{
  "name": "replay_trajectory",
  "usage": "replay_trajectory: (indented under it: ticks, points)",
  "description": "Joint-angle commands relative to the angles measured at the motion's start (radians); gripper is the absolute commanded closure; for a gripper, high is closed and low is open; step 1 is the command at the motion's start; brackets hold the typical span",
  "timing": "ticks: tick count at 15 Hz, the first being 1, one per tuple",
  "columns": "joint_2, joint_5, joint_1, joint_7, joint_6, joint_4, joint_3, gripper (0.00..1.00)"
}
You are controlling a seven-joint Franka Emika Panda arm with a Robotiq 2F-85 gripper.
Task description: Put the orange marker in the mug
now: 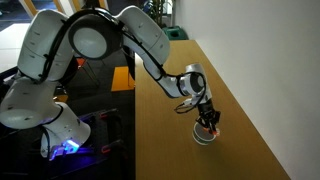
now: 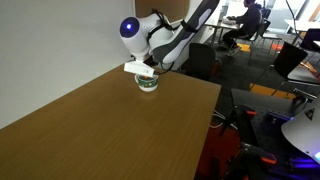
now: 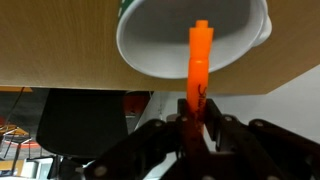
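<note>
In the wrist view my gripper (image 3: 194,112) is shut on the orange marker (image 3: 199,62), which sticks out from the jaws with its tip over the open mouth of the mug (image 3: 150,50). The mug is white to light grey and stands on the wooden table. In both exterior views the gripper (image 1: 208,122) (image 2: 150,70) hangs directly above the mug (image 1: 204,138) (image 2: 148,84), and a speck of orange shows between the fingers. Whether the tip is inside the rim cannot be told.
The mug stands near the edge of the wooden table (image 2: 110,130) (image 1: 170,140). A white wall (image 1: 280,60) runs along one table side. Office chairs, desks and a seated person (image 2: 245,20) are beyond the table. The robot base (image 1: 50,110) is beside the table.
</note>
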Motion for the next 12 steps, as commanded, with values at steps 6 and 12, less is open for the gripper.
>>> replay_trajectory:
  ticks: [6, 12]
  points:
    - [-0.006, 0.021, 0.021, -0.067, 0.094, -0.008, -0.013, 0.25]
    - [-0.115, -0.074, 0.085, 0.027, 0.091, -0.063, -0.042, 0.00]
